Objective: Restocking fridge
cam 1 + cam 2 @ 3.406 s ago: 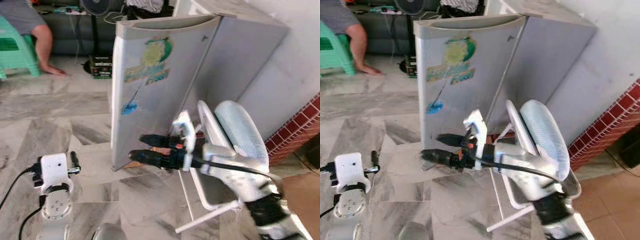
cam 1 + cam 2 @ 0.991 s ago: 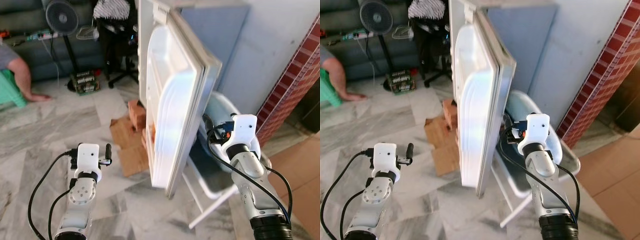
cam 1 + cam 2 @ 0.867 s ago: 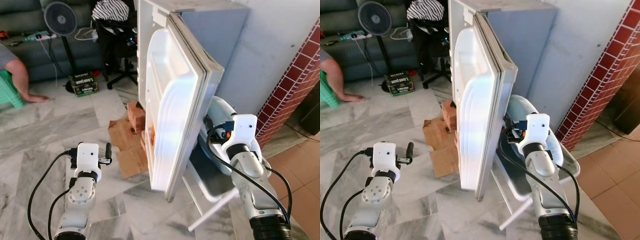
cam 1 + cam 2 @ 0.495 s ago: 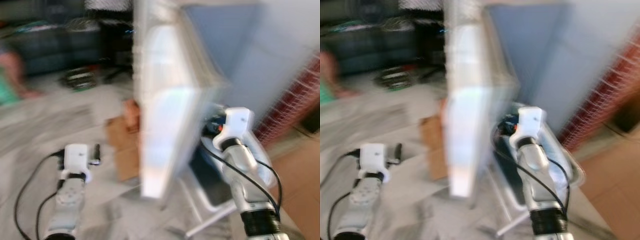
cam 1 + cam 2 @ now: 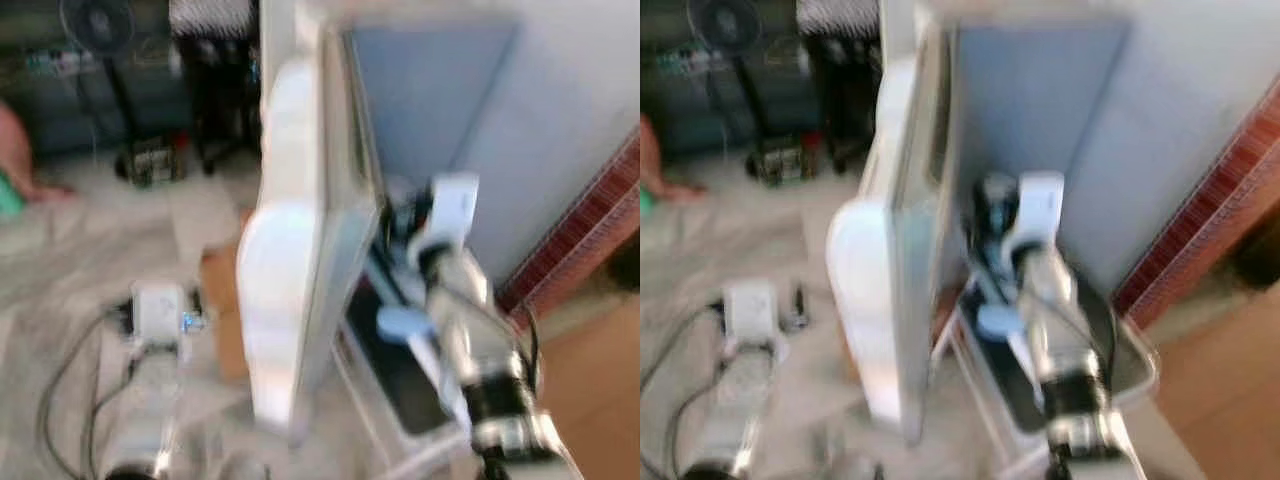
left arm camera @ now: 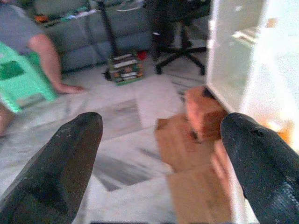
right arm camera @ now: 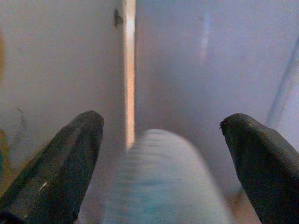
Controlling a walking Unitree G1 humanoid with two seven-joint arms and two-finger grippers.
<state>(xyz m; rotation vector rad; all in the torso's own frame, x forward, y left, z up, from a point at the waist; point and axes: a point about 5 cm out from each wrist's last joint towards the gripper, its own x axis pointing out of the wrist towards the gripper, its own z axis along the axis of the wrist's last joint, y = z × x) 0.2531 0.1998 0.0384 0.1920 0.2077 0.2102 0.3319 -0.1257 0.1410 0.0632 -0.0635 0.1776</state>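
Note:
The views from my head are blurred. The small fridge (image 5: pixel 430 110) stands against the wall with its door (image 5: pixel 285 270) swung wide, white inner liner facing left. My right arm (image 5: pixel 445 240) is raised behind the door's outer face, near the gap between door and cabinet. In the right wrist view my right gripper (image 7: pixel 161 123) is open, looking at the grey door, the hinge gap (image 7: pixel 129 70) and a pale blue rounded thing (image 7: pixel 161 182) below. My left gripper (image 6: pixel 161 126) is open and holds nothing, low over the floor beside the door's white liner (image 6: pixel 261 60).
A white folding chair (image 5: pixel 400 370) with a pale blue back stands under my right arm. Cardboard (image 6: pixel 196 154) and bricks (image 6: pixel 203 109) lie on the floor by the fridge. A person (image 6: pixel 32 42) sits on a green stool (image 6: pixel 21 79). A red brick wall (image 5: pixel 580 220) is at the right.
The camera has shifted and the picture is blurred. My right arm has risen higher behind the door, which is now seen more edge-on. The left arm stays low.

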